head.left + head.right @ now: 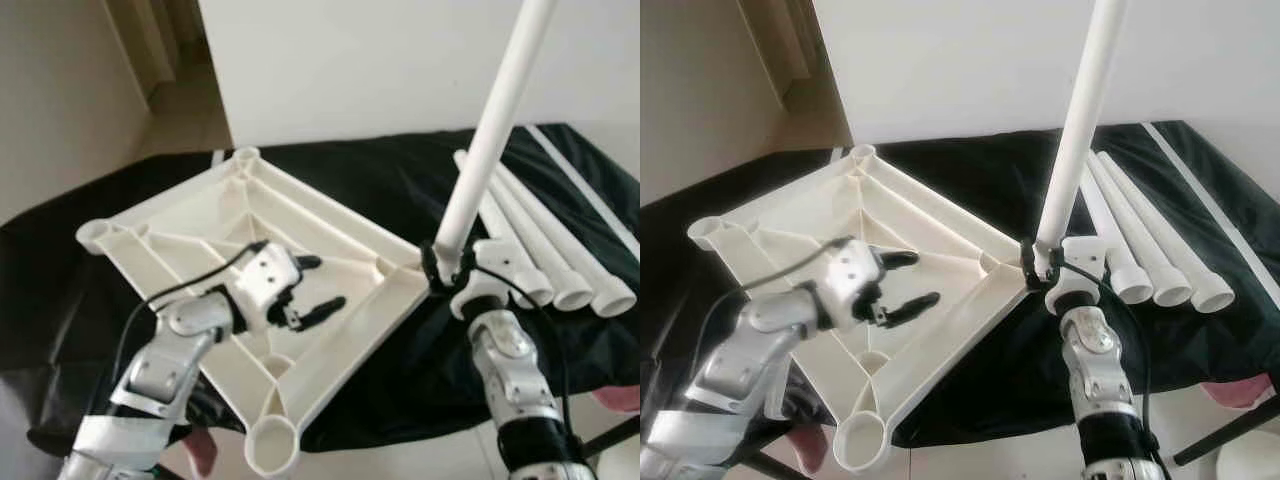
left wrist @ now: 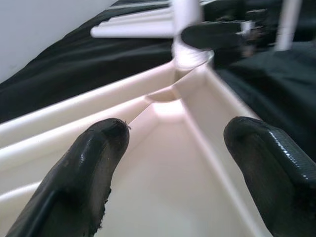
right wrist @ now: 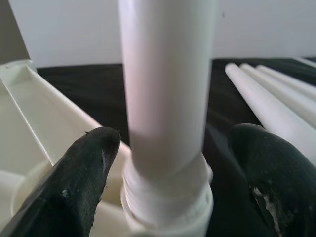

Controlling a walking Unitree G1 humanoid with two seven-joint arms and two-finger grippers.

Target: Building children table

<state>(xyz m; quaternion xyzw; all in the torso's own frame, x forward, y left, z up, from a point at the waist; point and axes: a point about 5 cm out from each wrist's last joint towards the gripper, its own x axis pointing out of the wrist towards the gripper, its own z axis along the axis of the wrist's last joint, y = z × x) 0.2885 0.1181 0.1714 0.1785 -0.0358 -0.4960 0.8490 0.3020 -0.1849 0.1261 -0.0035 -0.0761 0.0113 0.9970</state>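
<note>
A white plastic tabletop (image 1: 330, 225) lies upside down on a black cloth, ribs up, with round sockets at its corners. One white leg (image 1: 490, 130) stands tilted in the right corner socket. My right gripper (image 1: 450, 270) is open around the leg's base, one finger on each side, with a small gap showing in the right wrist view (image 3: 170, 143). My left gripper (image 1: 318, 285) hovers open over the tabletop's inner panel, nothing between its fingers (image 2: 98, 163). Three spare legs (image 1: 540, 250) lie side by side just right of the standing one.
The black cloth (image 1: 400, 180) covers the whole work surface and hangs over its front edge. A thin white stripe runs along the cloth at the far right. Empty sockets sit at the near corner (image 1: 272, 440), left corner (image 1: 95, 235) and far corner (image 1: 245, 155). A white wall stands behind.
</note>
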